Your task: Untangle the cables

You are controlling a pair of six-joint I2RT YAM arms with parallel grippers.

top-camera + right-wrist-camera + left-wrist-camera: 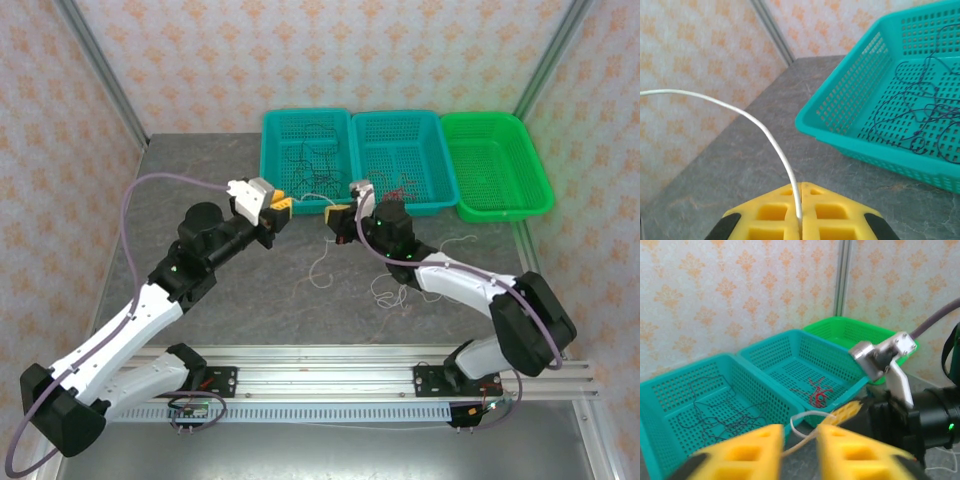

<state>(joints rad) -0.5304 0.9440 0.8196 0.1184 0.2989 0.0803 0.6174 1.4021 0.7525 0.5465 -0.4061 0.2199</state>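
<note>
The white cable (760, 127), black cable (732, 415) and red cable (817, 394) are distinguished by colour. The 12 o'clock basket (306, 113) is coloured teal; the 2 o'clock basket (480, 118), green.

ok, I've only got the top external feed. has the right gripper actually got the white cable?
Observer: Yes. In the right wrist view the right gripper is shut on the white cable, which is pinched at the tips.
Operator: And the left?
Observer: Open. The left gripper has its jaws apart, with the white cable lying loose between them.
Operator: Any slack there?
Observer: The left wrist view shows a small loop in it just past the left tips.
</note>
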